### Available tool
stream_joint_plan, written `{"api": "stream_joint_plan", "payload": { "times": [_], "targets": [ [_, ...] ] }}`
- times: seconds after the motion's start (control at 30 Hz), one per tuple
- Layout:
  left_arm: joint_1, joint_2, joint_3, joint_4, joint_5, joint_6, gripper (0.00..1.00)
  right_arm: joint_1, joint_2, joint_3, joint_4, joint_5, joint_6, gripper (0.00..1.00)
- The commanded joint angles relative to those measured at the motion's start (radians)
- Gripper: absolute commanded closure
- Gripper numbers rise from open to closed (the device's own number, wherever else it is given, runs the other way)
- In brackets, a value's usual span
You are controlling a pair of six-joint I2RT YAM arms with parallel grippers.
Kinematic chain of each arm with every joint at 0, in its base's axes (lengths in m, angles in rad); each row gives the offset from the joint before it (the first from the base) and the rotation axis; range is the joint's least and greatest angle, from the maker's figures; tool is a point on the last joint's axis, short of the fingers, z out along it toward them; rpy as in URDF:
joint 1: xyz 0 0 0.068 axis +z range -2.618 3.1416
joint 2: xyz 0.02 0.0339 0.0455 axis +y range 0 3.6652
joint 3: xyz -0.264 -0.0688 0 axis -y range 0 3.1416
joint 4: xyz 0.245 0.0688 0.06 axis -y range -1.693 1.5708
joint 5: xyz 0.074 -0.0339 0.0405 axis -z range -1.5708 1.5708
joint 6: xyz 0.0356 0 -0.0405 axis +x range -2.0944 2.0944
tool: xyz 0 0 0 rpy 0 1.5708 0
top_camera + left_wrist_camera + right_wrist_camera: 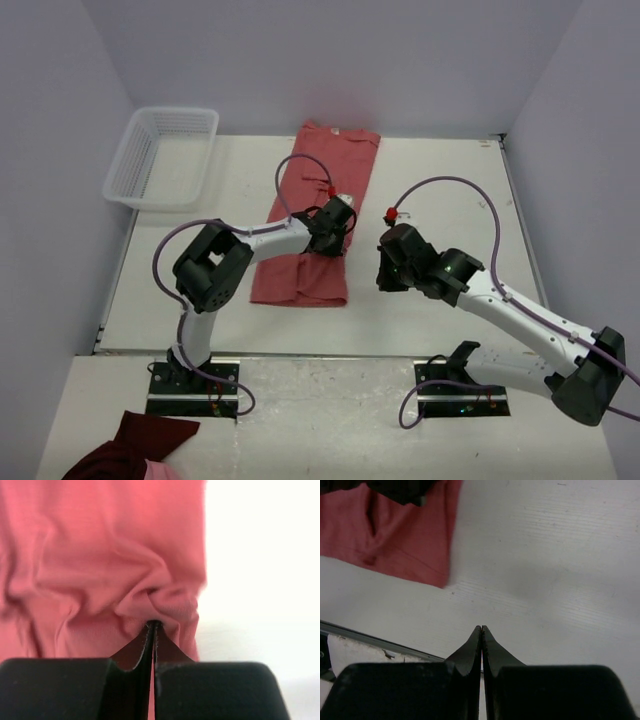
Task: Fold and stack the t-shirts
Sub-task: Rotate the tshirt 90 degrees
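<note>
One salmon-red t-shirt [322, 172] lies on the white table as a long strip running from the back wall toward the near side. My left gripper [337, 222] hangs over the strip's right edge, about halfway along. In the left wrist view its jaws [153, 624] are shut on a bunched pinch of the t-shirt [100, 555], and wrinkles fan out from the tips. My right gripper [388, 275] hovers over bare table just right of the shirt's near end. It is shut with nothing in it [481, 628], and the shirt's corner [395, 540] shows at the upper left.
A white plastic basket [160, 155] stands at the back left of the table. A dark maroon cloth bundle [130, 450] lies off the table at the near left, beside the left arm's base. Walls close in the back and both sides.
</note>
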Motion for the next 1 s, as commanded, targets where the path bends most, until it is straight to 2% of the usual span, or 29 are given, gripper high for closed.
{"api": "stream_joint_plan", "payload": {
  "times": [0.0, 0.13, 0.23, 0.37, 0.53, 0.6, 0.67, 0.7, 0.77, 0.8, 0.87, 0.97],
  "targets": [
    [-0.066, 0.131, 0.024, 0.144, 0.471, -0.093, 1.00, 0.003, -0.024, 0.043, -0.039, 0.098, 0.043, 1.00],
    [-0.090, 0.142, 0.122, 0.147, 0.532, -0.096, 1.00, 0.002, -0.027, 0.048, -0.053, 0.138, 0.057, 1.00],
    [-0.106, 0.118, 0.133, 0.127, 0.526, -0.099, 1.00, 0.002, -0.027, 0.064, -0.068, 0.148, 0.057, 1.00],
    [-0.109, 0.035, 0.052, 0.124, 0.468, -0.111, 1.00, -0.004, -0.018, 0.077, -0.068, 0.135, 0.042, 1.00],
    [-0.110, -0.113, -0.062, 0.187, 0.492, -0.055, 1.00, -0.004, 0.027, 0.051, -0.031, 0.104, 0.055, 0.98],
    [-0.110, -0.148, -0.068, 0.192, 0.495, -0.015, 1.00, -0.004, 0.042, 0.034, -0.011, 0.098, 0.066, 0.95],
    [-0.110, -0.197, -0.082, 0.196, 0.503, 0.007, 0.96, -0.004, 0.071, 0.034, -0.007, 0.090, 0.069, 0.90],
    [-0.110, -0.214, -0.089, 0.201, 0.524, 0.020, 0.90, -0.004, 0.077, 0.034, -0.007, 0.084, 0.071, 0.81],
    [-0.112, -0.264, -0.109, 0.204, 0.534, 0.027, 0.87, -0.003, 0.080, 0.032, -0.008, 0.082, 0.075, 0.69],
    [-0.113, -0.284, -0.120, 0.201, 0.519, 0.021, 0.85, -0.004, 0.077, 0.028, -0.011, 0.084, 0.079, 0.59],
    [-0.115, -0.346, -0.164, 0.186, 0.451, -0.011, 0.85, -0.004, 0.068, 0.017, -0.013, 0.090, 0.083, 0.55],
    [-0.116, -0.410, -0.230, 0.079, 0.359, -0.060, 0.94, -0.004, 0.063, -0.014, -0.018, 0.083, 0.098, 0.56]
  ]
}}
